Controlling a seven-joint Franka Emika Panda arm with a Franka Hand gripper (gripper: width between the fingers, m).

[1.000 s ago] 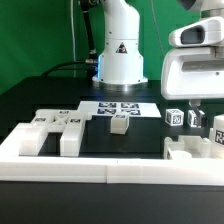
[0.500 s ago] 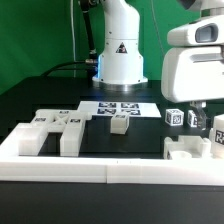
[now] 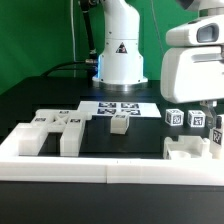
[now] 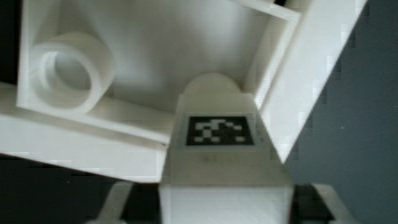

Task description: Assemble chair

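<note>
Wrist view: gripper has its two fingers either side of a tapered tagged piece, white with a black-and-white square tag facing the camera. The jaws stand narrow around the piece. Cannot tell whether the pads press on it. Just beyond the piece lies a white framed part with a round recess.

Exterior view, near edge of the table: low white border wall runs along the front.
- Near corner on the exterior view's right: notched white part, just behind the wall. The gripper's big white housing hangs above this corner, its fingers reaching down at the frame's right edge.
- Near corner on the exterior view's left: broad slab part, tags on top, flat on the table.
- Middle of the table: small block, standing alone, apart from the slab part.
- Toward the right edge: tagged cube, with a second tagged cube just beside it.
- Behind the small block: marker board, flat.
- Far edge: robot base, with a green backdrop behind it.
</note>
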